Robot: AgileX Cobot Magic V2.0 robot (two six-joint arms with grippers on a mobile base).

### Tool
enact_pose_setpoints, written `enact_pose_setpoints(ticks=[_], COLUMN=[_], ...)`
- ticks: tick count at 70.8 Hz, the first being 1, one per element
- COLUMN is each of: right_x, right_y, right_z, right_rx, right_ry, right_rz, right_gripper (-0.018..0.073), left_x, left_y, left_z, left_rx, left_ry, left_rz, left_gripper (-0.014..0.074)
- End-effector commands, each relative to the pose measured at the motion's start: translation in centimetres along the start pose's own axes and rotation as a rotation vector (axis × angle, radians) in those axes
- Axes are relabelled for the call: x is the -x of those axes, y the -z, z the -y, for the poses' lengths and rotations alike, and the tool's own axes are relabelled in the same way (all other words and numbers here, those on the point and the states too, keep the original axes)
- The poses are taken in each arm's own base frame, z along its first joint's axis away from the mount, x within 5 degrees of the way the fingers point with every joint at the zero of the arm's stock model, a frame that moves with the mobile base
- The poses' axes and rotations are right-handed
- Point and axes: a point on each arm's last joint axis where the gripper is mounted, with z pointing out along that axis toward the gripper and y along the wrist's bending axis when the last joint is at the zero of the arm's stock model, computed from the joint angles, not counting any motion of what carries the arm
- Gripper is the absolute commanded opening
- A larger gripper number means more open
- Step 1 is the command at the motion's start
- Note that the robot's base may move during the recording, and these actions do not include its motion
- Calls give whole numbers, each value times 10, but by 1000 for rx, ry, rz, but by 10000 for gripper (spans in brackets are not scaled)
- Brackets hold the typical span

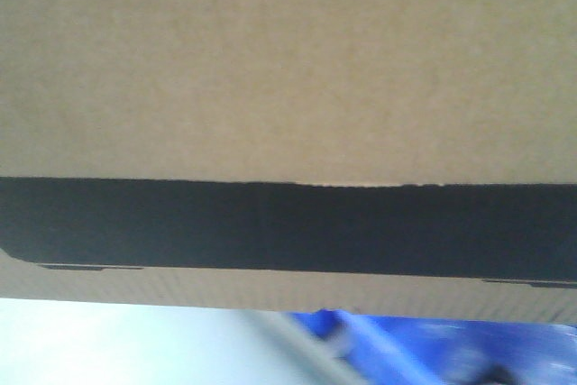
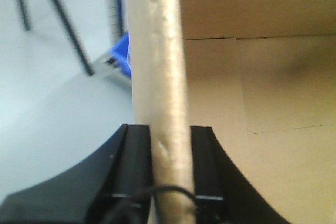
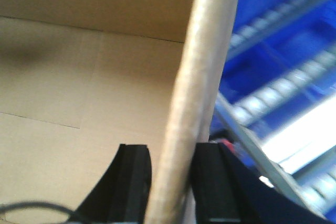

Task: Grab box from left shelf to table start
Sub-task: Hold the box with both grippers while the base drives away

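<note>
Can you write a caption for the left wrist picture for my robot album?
The black left gripper clamps one wall of the large brown corrugated cardboard box; a blue plastic bin blurs behind.

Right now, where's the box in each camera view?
Front: the box fills the top and middle, its black panel running across.
Left wrist: its wall edge runs up the centre, pinched by the left gripper; the inside shows at right.
Right wrist: the wall edge sits at centre, pinched by the right gripper; the inside shows at left.
Shared landmark: blurred blue bins.
</note>
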Motion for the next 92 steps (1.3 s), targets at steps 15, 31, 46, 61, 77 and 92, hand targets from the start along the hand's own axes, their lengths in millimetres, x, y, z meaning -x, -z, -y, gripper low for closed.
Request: enact_pose_setpoints(ticks=[15,31,46,61,77,92], right_x=[21,21,21,21,21,21], right_y=[8,8,8,8,8,8], right_z=[-11,-11,-11,-11,-11,-11], right_rx=[122,122,122,122,122,122], right_ry=[-67,-67,-67,-67,-67,-67], right_rz=[176,176,176,176,176,176], right_gripper=[57,57,57,57,57,57], left_x=[21,21,21,21,21,21], left_y=[17,17,17,17,17,17], left_z=[19,19,19,19,19,19], left_rx=[-203,-203,-203,-203,-203,-203], left_ry=[130,130,130,130,130,130], left_rz=[182,182,182,182,182,182], left_gripper=[-104,-104,-104,-104,-104,-104])
